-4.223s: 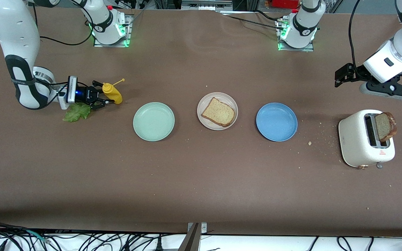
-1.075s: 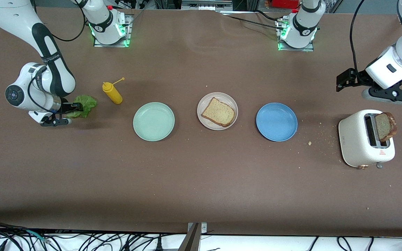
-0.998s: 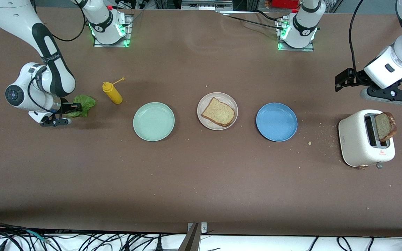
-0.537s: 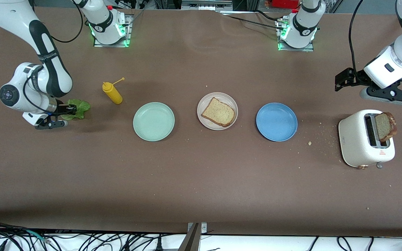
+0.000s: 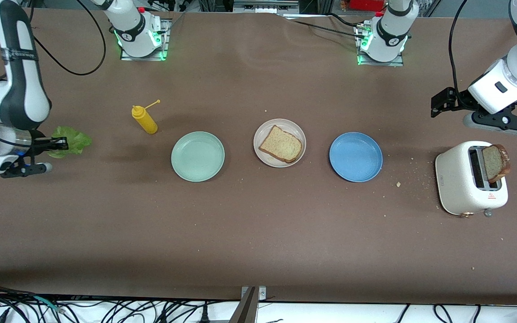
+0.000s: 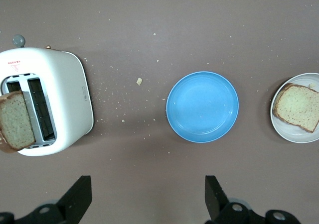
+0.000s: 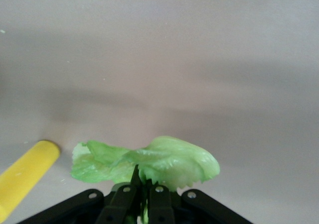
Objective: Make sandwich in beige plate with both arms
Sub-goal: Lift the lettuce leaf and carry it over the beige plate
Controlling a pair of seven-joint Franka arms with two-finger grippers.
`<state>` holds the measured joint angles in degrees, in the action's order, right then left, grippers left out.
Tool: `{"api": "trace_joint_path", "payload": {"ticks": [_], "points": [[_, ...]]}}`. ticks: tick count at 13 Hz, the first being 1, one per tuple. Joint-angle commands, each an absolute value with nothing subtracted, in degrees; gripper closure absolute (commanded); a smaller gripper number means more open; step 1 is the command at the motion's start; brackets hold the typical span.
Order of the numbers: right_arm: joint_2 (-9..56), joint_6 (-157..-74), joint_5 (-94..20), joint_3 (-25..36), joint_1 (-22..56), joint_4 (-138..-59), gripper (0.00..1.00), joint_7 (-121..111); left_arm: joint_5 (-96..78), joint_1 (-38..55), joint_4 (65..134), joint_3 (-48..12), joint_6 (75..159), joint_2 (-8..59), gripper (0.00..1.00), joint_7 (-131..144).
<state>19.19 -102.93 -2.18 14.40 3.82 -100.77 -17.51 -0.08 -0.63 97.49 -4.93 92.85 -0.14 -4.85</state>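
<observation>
- Right gripper (image 5: 61, 144) is clamped tight on the lettuce leaf (image 5: 71, 141), holding it up in the air over the tabletop (image 5: 258, 233) at the right arm's end. The wrist view shows the leaf (image 7: 149, 165) pinched right between the fingers.
- Yellow squeeze bottle (image 5: 144, 119) stands near it, toward the middle of the tabletop.
- Beige plate (image 5: 264, 151) sits mid-table between the mint green plate (image 5: 198, 156) and blue plate (image 5: 356, 156), with one bread slice (image 5: 281, 144) lying flat in it.
- Second bread slice (image 5: 495, 162) is sticking up out of the white toaster (image 5: 460, 188) at the left arm's end.
- Left gripper (image 5: 440, 102) is spread wide open, holding nothing, hanging over the tabletop beside the toaster.
</observation>
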Motion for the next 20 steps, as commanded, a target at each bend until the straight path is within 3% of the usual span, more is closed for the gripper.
{"api": "trace_joint_path", "payload": {"ticks": [1, 8, 13, 20], "points": [[19.1, -94.2, -7.7, 12.0, 3.1, -93.9, 1.00, -12.0, 0.8, -0.5, 95.8, -5.0, 91.5, 0.4, 0.00, -4.6], [17.8, -94.2, -28.5, -1.3, 3.2, -88.5, 1.00, 22.7, 0.9, -0.8, 95.8, -5.0, 91.7, 0.5, 0.00, -4.7], [21.3, -110.5, -31.5, -14.7, 7.0, -90.3, 1.00, 50.2, 0.8, -0.9, 95.8, -4.9, 91.7, 0.5, 0.00, -4.7], [35.1, -134.6, -31.9, -19.3, 20.4, -90.4, 1.00, 67.3, 0.8, -0.9, 95.8, -4.9, 91.7, 0.5, 0.00, -4.7]]}}
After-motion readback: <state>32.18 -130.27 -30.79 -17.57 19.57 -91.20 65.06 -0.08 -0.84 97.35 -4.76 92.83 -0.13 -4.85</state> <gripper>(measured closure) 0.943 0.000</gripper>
